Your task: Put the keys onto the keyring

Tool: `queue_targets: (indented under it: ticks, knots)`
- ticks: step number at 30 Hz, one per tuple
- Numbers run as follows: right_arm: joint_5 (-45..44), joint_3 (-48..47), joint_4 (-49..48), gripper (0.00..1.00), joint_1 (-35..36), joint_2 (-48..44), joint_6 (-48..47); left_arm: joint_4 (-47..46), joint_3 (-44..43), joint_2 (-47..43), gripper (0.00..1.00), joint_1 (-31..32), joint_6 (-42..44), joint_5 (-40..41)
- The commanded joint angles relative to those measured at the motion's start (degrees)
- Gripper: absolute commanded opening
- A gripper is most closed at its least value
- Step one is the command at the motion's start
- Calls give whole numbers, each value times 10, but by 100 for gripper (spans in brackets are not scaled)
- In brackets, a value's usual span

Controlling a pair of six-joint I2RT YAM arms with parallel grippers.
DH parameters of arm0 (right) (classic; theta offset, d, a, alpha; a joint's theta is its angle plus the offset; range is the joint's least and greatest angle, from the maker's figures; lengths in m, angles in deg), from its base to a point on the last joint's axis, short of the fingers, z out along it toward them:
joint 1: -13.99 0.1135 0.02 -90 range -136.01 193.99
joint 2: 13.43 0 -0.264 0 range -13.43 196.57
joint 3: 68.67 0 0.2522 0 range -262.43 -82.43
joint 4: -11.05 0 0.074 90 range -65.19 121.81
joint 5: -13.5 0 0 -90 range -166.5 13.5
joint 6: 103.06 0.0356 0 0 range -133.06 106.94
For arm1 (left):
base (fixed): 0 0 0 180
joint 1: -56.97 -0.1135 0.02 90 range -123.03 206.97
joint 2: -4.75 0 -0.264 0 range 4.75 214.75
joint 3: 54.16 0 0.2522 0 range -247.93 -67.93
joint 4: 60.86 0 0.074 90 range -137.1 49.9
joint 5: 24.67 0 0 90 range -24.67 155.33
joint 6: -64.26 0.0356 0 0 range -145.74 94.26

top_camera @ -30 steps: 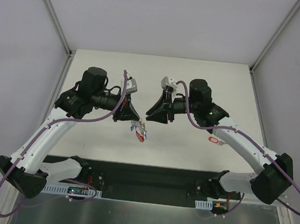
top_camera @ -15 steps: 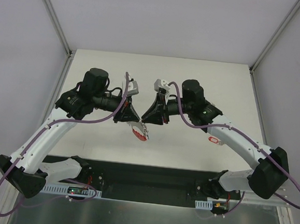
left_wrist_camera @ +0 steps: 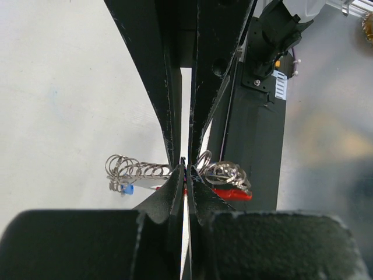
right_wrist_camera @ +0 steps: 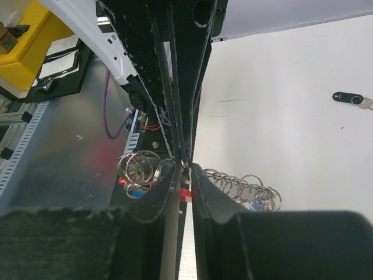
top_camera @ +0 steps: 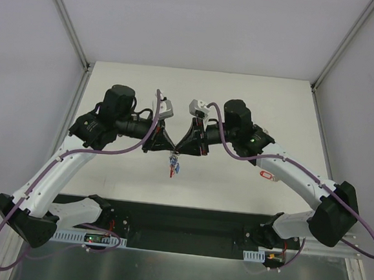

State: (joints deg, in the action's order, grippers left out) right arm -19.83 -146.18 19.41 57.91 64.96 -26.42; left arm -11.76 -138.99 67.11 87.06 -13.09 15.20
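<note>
The grey metal D-shaped keyring with a red band (top_camera: 173, 165) hangs in the air at the centre of the top view, above the white counter (top_camera: 241, 105), between the two arms. The left gripper (left_wrist_camera: 185, 177) has its jaws pressed together on the loop. The right gripper (right_wrist_camera: 184, 171) meets it at the same spot, its jaws also drawn together, it seems on the same metal; whether a key is between them cannot be told.

The loop looks stiff and light, but smooth, so it may turn or slip in a thin pinch. The coils of small silver rings (left_wrist_camera: 137, 170) and the blue tag (left_wrist_camera: 128, 189) swing freely; the bare wire is the better place to hold.

A black-headed key (right_wrist_camera: 348, 98) lies apart on the counter, and a red oval tag (top_camera: 266, 176) too. No container shows.
</note>
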Motion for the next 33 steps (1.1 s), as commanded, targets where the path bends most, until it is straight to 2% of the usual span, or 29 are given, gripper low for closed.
queue_targets:
  ticks: [1, 3, 7, 8, 9, 11, 12, 16, 25, 29, 33]
  knots:
    - [20, -22, -30, 13, 6, 1, 1, -47, -8, -21, 0, 7, -10, -2]
    - [18, -21, -32, 2, 6, -1, 2, -53, -4, -27, 0, 7, -13, -3]
    - [9, -17, -36, 1, 6, -11, 2, -63, 15, -41, 1, 7, -17, 6]
    - [9, -16, -36, 1, 6, -15, 1, -71, 20, -50, 7, 7, -19, 11]
    - [8, -16, -35, 1, 6, -17, 1, -77, 26, -56, 17, 7, -27, 27]
    - [6, -13, -36, 1, 6, -26, -2, -90, 43, -79, 25, 7, -36, 44]
    - [6, -12, -36, 1, 6, -30, -3, -107, 49, -87, 34, 7, -45, 50]
    - [3, -8, -35, 1, 5, -40, -7, -156, 88, -128, 45, 6, -66, 76]
    - [-1, -15, 7, 1, 6, -55, -42, -196, 118, -133, 45, 4, -96, 91]
    - [-7, -18, 23, 1, 6, -59, -51, -206, 119, -125, 39, 4, -104, 88]
    - [-13, -18, 27, 1, 6, -55, -54, -212, 116, -110, 37, 4, -111, 55]
